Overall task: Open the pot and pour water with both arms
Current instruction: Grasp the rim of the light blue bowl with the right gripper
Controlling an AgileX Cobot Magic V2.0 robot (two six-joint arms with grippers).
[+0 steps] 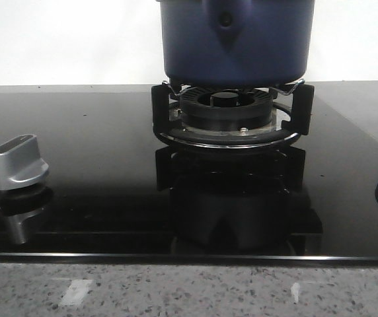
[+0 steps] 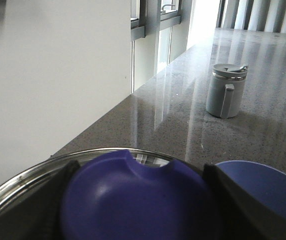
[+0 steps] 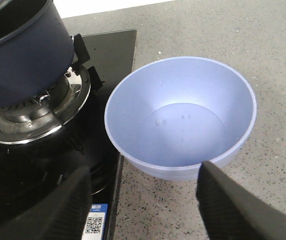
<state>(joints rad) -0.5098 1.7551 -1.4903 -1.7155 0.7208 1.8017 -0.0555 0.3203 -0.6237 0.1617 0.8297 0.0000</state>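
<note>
Pot [image 1: 235, 39] stands on the black burner ring [image 1: 227, 109] of the glass hob [image 1: 96, 165], directly under the left claw [image 2: 139, 172], and to the side of the right claw [image 3: 145, 167], beyond one of its fingers. The left claw's two fingers [image 2: 58, 200] lie against both sides of the purple lid knob [image 2: 133, 205], so it looks clamped on the knob. The steel rim of the lid [image 2: 28, 175] shows just below.

I judge that the step in hand is taking off the lid. It should be lifted straight up, slowly, so the pot is not dragged on the prongs, then carried away from the blue bowl [image 3: 180, 115]. This bowl stands on the stone bench [image 3: 263, 55], just under the right claw, whose fingers are wide apart and hold nothing. That claw should stay out of the way until the lid is off.
</note>
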